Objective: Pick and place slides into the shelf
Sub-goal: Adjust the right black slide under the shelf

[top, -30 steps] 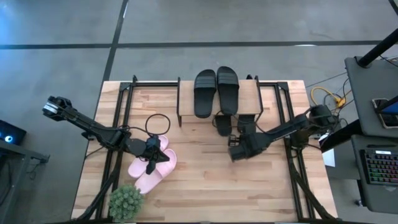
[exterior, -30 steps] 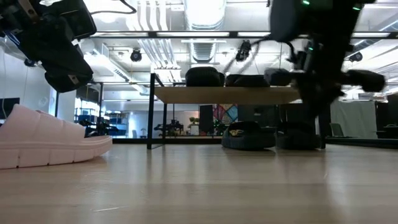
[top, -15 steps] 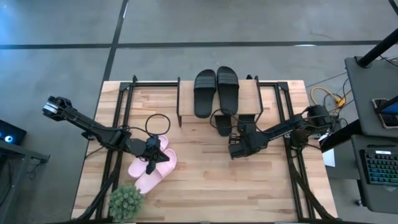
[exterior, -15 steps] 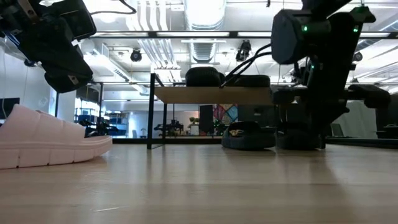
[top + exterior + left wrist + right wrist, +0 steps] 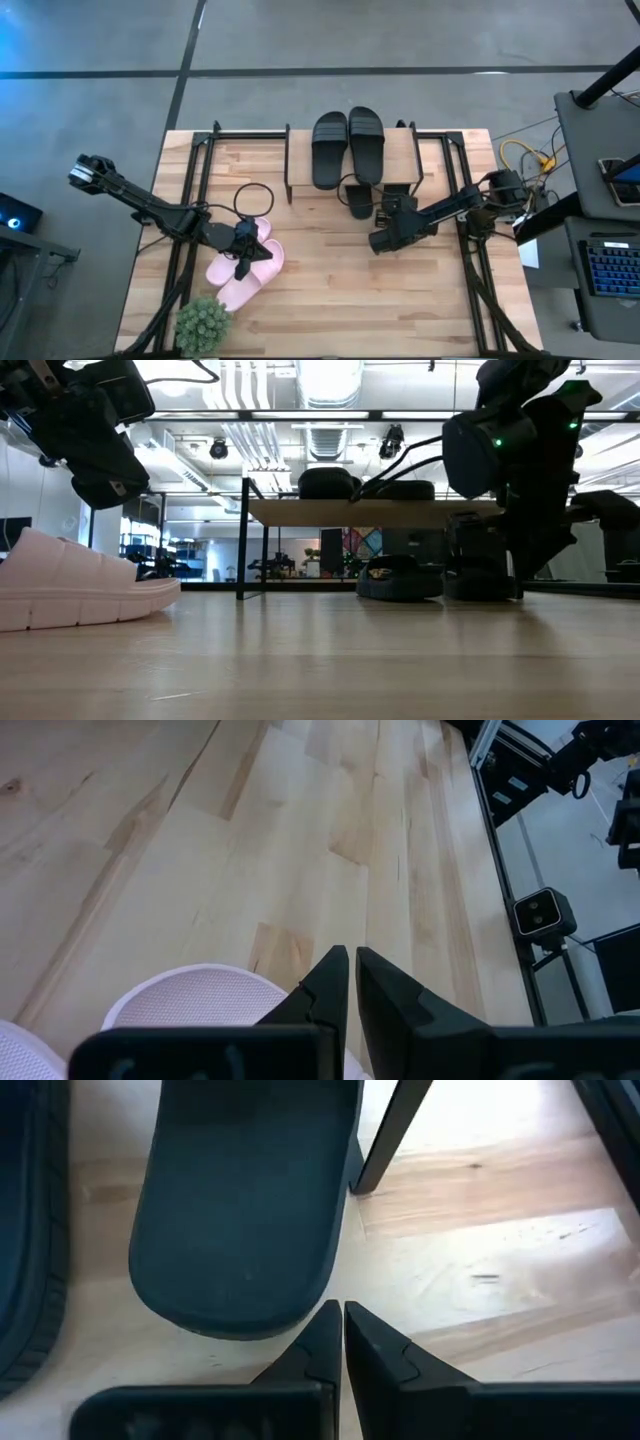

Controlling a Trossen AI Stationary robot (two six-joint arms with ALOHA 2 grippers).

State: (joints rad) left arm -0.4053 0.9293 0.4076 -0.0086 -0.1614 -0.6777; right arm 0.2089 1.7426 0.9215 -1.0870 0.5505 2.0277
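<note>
Two black slides (image 5: 329, 148) (image 5: 366, 143) lie on the shelf's top board (image 5: 402, 160). Two more black slides (image 5: 400, 580) rest on the table under it. One shows its rounded end (image 5: 250, 1210) in the right wrist view, the other (image 5: 25, 1230) beside it. My right gripper (image 5: 337, 1310) is shut, slanting down right at that rounded end, near a shelf leg (image 5: 390, 1130). Two pale pink slides (image 5: 250, 262) lie flat at the left. My left gripper (image 5: 351, 955) hangs shut above them, clear of them in the low view. My right gripper's shut fingertips (image 5: 325, 1320) stand at the edge of the black slide's rounded end (image 5: 290, 1315), slanting down from the table's near right. I cannot tell whether they touch it. The slide lies flat on the table.
A small green plant (image 5: 203, 322) stands at the near left corner. Black metal frame rails (image 5: 190, 200) (image 5: 465, 200) run along both sides of the table. Bare wood lies between the pink slides and the shelf and along the near edge.
My right gripper has sunk toward the table and tipped further downward, staying shut by the black slides under the shelf. The slides have kept their places.
</note>
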